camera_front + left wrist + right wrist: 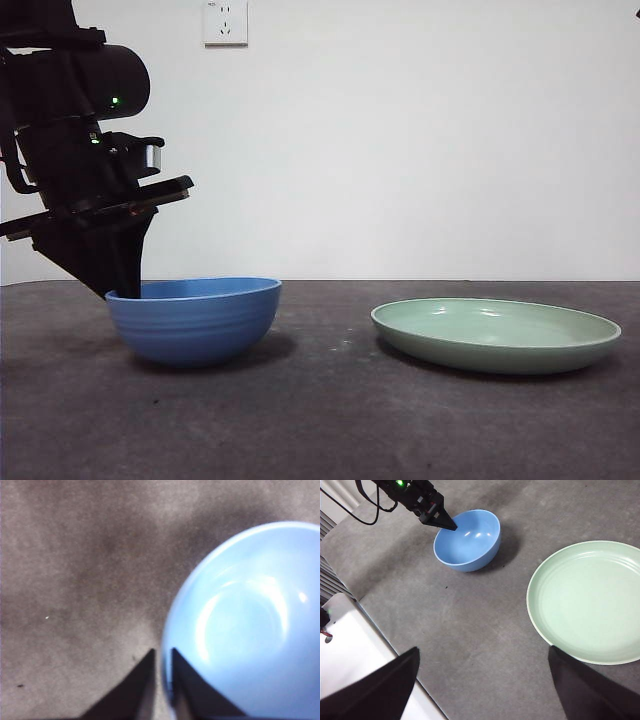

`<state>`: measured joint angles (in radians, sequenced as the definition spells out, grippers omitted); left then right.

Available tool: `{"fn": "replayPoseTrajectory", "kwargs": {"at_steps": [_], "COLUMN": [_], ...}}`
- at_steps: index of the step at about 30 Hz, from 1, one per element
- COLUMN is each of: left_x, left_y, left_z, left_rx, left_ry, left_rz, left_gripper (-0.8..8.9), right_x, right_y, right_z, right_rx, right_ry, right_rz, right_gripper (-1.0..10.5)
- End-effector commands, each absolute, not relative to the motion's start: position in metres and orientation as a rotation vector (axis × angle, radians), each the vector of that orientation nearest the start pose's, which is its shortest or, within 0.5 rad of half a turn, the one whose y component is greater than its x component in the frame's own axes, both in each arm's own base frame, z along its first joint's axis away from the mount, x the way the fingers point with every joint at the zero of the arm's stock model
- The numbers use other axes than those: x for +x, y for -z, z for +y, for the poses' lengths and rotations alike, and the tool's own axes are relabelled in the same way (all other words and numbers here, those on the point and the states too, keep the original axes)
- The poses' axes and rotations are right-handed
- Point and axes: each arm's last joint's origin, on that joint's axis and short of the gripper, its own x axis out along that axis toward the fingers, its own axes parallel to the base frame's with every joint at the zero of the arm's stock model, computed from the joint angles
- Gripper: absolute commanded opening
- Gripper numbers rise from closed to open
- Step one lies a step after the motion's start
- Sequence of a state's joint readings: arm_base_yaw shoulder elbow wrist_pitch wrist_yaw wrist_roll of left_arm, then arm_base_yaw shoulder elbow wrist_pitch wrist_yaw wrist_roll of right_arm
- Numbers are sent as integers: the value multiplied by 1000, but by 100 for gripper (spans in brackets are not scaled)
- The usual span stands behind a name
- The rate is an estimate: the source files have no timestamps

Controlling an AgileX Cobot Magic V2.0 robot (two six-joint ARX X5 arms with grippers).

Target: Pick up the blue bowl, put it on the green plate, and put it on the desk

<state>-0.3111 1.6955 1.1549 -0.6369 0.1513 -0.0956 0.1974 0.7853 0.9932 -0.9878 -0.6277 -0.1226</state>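
Observation:
The blue bowl stands on the desk at the left. My left gripper comes down at the bowl's left rim. In the left wrist view the left gripper has one jaw outside and one inside the bowl, closed on the rim. The green plate lies empty to the right, apart from the bowl. In the right wrist view the right gripper is open and empty, high above the desk, with the bowl, the plate and the left gripper below it.
A white wall with a socket stands behind the desk. The desk's edge and a white surface beside it show in the right wrist view. Bare desk lies between bowl and plate.

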Motion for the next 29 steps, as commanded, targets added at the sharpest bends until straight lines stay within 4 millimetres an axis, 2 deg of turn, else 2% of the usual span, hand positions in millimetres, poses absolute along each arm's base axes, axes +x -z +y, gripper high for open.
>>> {"fn": "replayPoseTrajectory", "kwargs": {"at_steps": [1,5,8,11,15,19,23,29], "left_x": [319,319,318,315,309,305,299,298], "left_y": [-201,-204,-215,-232,-259,-283,-297,-299], "left_z": [-109,-109,-110,-113,-121,-140,-162,-196], "left_rx": [12,-17,-42,-55,-58,-43,-38,-45], "left_ry": [348,343,361,381,412,470,535,607], "left_rz": [1190,1181,1154,1105,1051,997,940,907], "left_gripper": [9,9,9,9,9,9,9,10], "right_x": [120,120,120,120,122,124,124,122], "right_y": [-341,-341,-341,-341,-340,-339,-339,-336], "right_z": [42,42,42,42,39,37,36,35], "right_rx": [63,63,63,59,48,54,68,80], "right_ry": [-830,-830,-829,-816,-702,-577,-535,-535], "right_rz": [714,714,714,715,736,757,767,802], "right_gripper": [413,413,412,413,413,413,413,413]}}
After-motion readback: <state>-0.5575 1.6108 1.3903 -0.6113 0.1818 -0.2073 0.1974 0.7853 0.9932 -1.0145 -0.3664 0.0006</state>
